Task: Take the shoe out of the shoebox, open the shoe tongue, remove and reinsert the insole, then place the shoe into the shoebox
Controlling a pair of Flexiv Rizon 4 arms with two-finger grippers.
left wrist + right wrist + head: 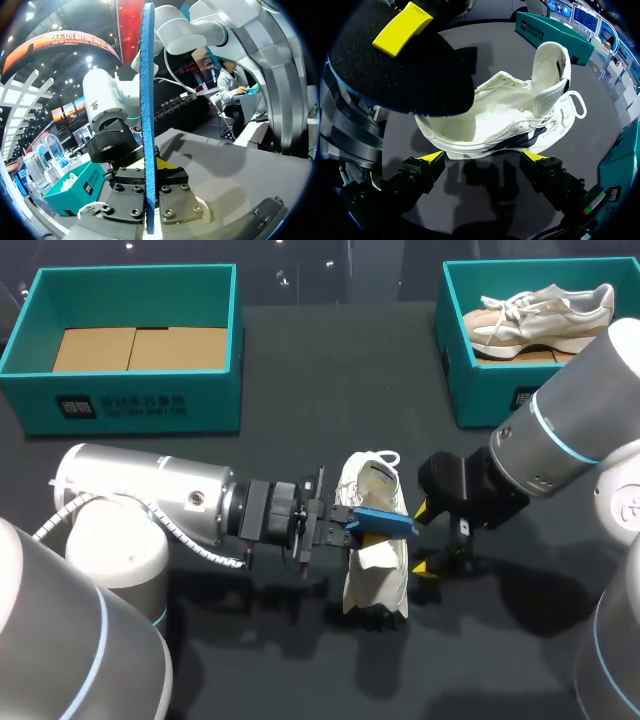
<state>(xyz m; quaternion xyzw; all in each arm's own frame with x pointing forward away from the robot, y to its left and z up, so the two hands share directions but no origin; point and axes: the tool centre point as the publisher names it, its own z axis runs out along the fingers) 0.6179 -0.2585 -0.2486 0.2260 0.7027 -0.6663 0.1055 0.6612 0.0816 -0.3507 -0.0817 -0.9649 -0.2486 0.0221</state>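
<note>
Holding the blue insole (385, 521) clamped edge-on over the shoe (372, 570) at table centre, the left gripper (345, 523) sits at the shoe's 9 o'clock. The right gripper (424, 538), at 3 o'clock, stands wide and empty. Unboxing and insole removal appear complete. Reinsertion and return to the shoebox (140, 395) at 10 o'clock are not yet done.

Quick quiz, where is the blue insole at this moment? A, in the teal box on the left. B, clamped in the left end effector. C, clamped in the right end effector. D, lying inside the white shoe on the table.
B: the left end effector has both fingers closed on the blue insole, holding it over the white shoe rather than inside it.
</note>
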